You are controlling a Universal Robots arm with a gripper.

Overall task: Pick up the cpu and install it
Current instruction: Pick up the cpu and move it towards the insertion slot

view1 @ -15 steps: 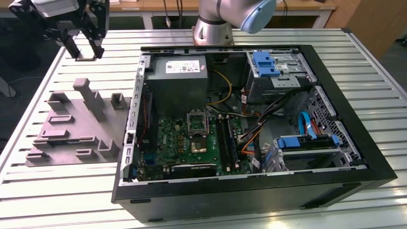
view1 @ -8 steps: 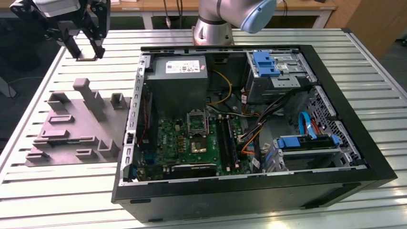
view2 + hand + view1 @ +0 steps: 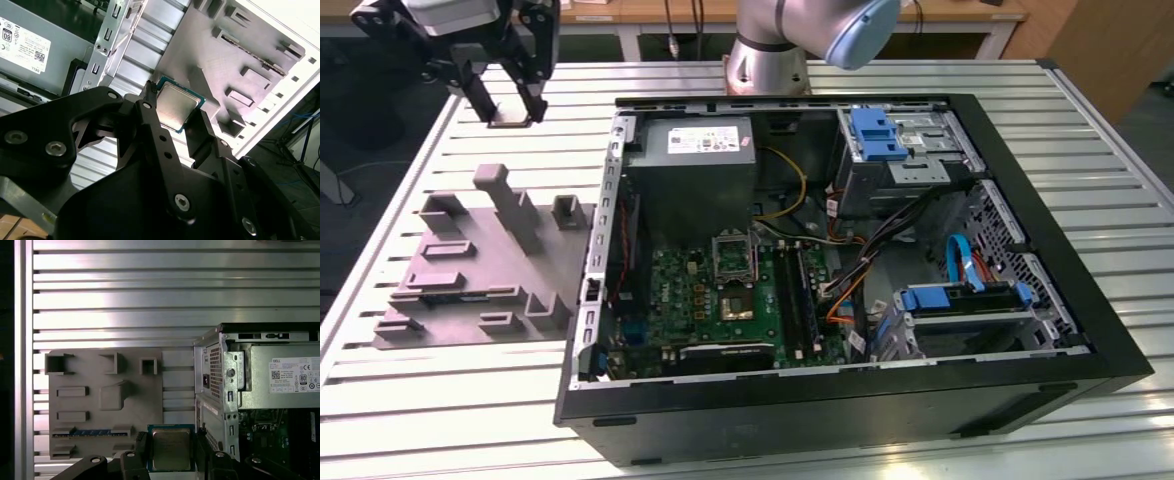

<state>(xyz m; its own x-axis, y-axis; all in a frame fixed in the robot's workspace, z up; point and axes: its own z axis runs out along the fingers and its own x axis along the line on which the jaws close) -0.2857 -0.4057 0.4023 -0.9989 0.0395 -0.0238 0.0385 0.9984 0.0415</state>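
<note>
The cpu [image 3: 171,450] is a small flat square chip with a pale silver top and a green rim. It is clamped by its edges between the black fingers of my gripper [image 3: 171,456], which is shut on it. In the second wrist view the cpu [image 3: 177,106] hangs in the gripper [image 3: 176,111] above the slatted table and the grey tray. In the exterior view the gripper [image 3: 508,108] hangs high at the exterior view's far left, above the table beyond the tray, with the cpu [image 3: 511,121] at its tips. The motherboard socket [image 3: 735,300] lies inside the open computer case [image 3: 854,400].
A grey moulded tray [image 3: 480,270] with upright blocks sits on the table at the exterior view's left of the case. Inside the case are a grey power supply [image 3: 698,160], a raised metal socket bracket [image 3: 734,255], loose cables [image 3: 881,250] and blue drive carriers [image 3: 967,295].
</note>
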